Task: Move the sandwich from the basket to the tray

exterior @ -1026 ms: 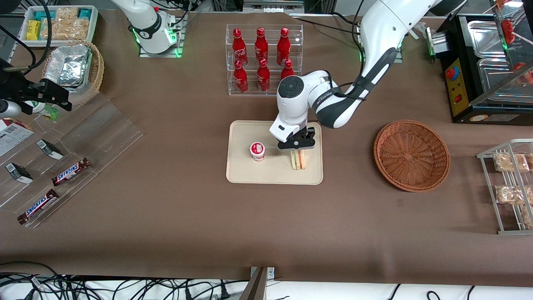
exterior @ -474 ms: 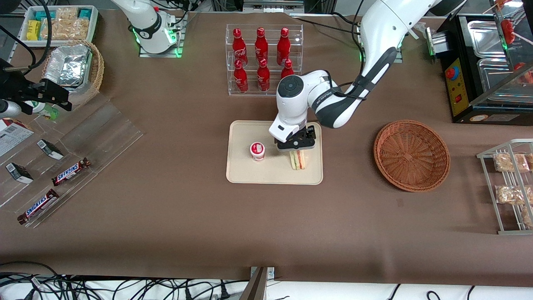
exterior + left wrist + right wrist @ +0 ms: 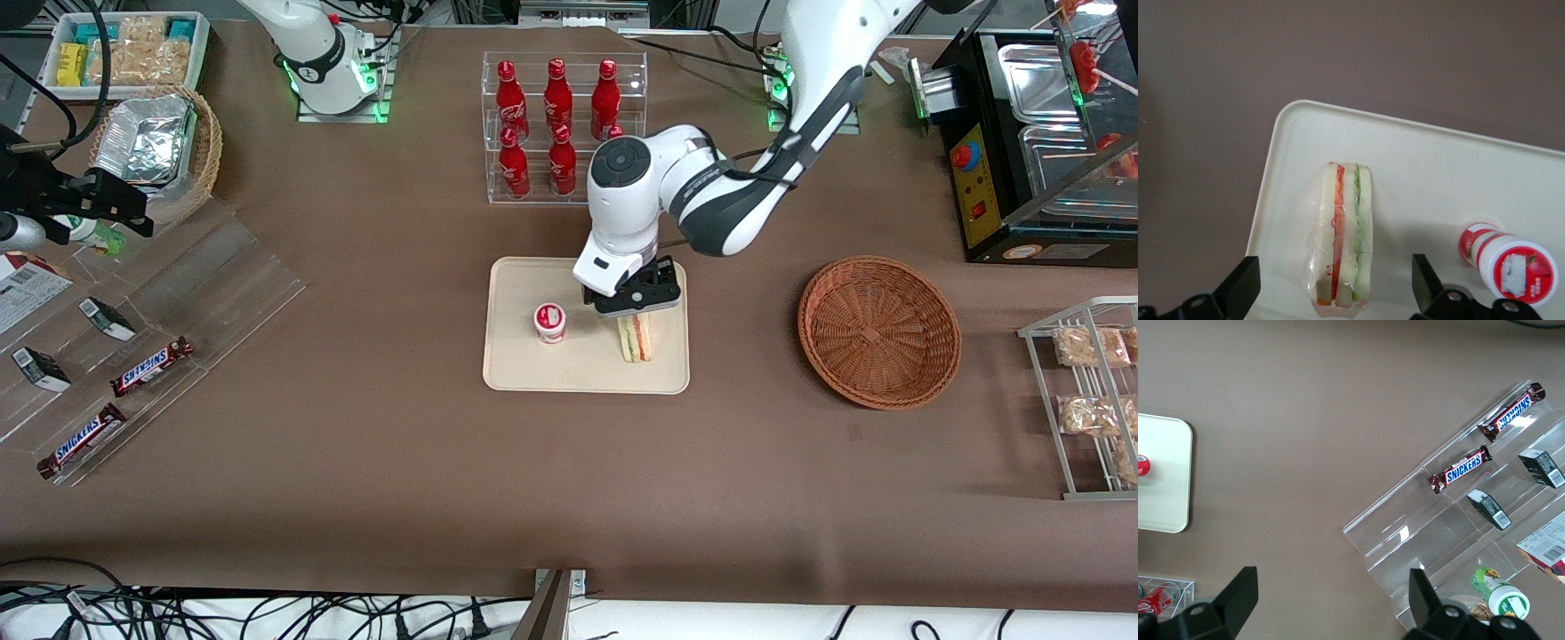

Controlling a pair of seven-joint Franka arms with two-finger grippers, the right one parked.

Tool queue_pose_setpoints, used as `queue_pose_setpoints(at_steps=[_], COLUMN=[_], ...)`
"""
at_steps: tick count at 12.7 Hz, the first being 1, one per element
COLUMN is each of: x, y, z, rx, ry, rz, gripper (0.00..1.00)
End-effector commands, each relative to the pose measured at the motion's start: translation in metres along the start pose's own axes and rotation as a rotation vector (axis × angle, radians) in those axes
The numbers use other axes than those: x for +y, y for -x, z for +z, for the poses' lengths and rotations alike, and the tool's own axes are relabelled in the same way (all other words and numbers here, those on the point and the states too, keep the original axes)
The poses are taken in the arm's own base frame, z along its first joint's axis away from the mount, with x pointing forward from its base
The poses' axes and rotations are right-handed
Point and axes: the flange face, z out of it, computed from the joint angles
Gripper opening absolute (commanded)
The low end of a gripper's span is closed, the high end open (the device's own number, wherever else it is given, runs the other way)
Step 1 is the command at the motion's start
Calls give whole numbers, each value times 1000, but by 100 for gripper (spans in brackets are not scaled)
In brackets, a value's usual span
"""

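Note:
The wrapped sandwich [image 3: 635,338] stands on its edge on the cream tray [image 3: 516,369], in the part of the tray nearer the reddish-brown basket [image 3: 878,331]. In the left wrist view the sandwich [image 3: 1343,243] rests on the tray [image 3: 1425,167] with red and green layers showing. My left gripper [image 3: 633,307] hovers just above the sandwich's end farther from the front camera. It is open; its fingers [image 3: 1239,288] stand wide on either side of the sandwich [image 3: 1330,293] without touching it. The basket holds nothing.
A small red-and-white yogurt cup [image 3: 550,322] stands on the tray beside the sandwich. A clear rack of red cola bottles [image 3: 558,124] stands farther from the camera than the tray. A wire rack of bagged snacks [image 3: 1089,391] lies toward the working arm's end, a clear Snickers display [image 3: 133,356] toward the parked arm's end.
My left gripper has lifted off the sandwich and drawn slightly away from the front camera. The sandwich stays on the tray, with more of it showing.

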Motion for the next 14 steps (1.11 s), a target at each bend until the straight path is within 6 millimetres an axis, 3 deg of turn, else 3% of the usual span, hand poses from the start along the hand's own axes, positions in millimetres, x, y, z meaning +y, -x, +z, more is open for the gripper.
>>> queue_pose_setpoints(at_steps=[1, 4, 8, 11, 12, 14], x=[-14, -25, -69, -124, -138, -190], y=[-33, -66, -117, -163, -174, -205], z=[-51, -75, -98, -108, -122, -140], rx=[3, 17, -5, -55, -61, -130], ry=[-24, 14, 1, 6, 29, 52], rz=[-72, -139, -193, -185, -142, -56], gripper=[100, 100, 100, 100, 100, 100])
